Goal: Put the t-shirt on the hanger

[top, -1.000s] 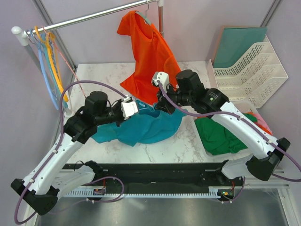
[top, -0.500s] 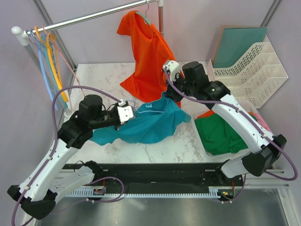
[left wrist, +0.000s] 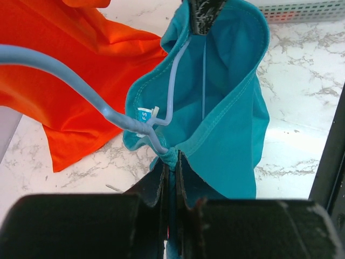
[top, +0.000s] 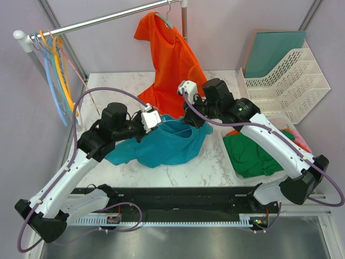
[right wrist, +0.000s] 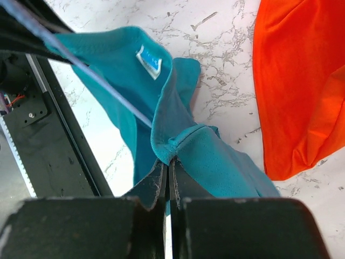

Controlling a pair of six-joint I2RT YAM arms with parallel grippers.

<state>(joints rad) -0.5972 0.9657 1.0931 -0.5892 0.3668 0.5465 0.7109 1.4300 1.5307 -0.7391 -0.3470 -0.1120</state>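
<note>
The t-shirt (top: 167, 145) hangs from my grippers over the desk (top: 210, 164) at the centre of the overhead view, its collar held open between my hands. My left hand (left wrist: 171, 162) is clamped on one collar edge, my right hand (right wrist: 168, 164) on the other. The hanger (left wrist: 81, 89) reaches into the collar.

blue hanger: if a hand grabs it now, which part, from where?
Take the hanger on its bare arm outside the t-shirt collar, closing across the rod from the orange shirt side. That stretch is exposed; the rest runs inside the neck opening. The left hand and right hand both pinch the collar, so one must release first.
</note>
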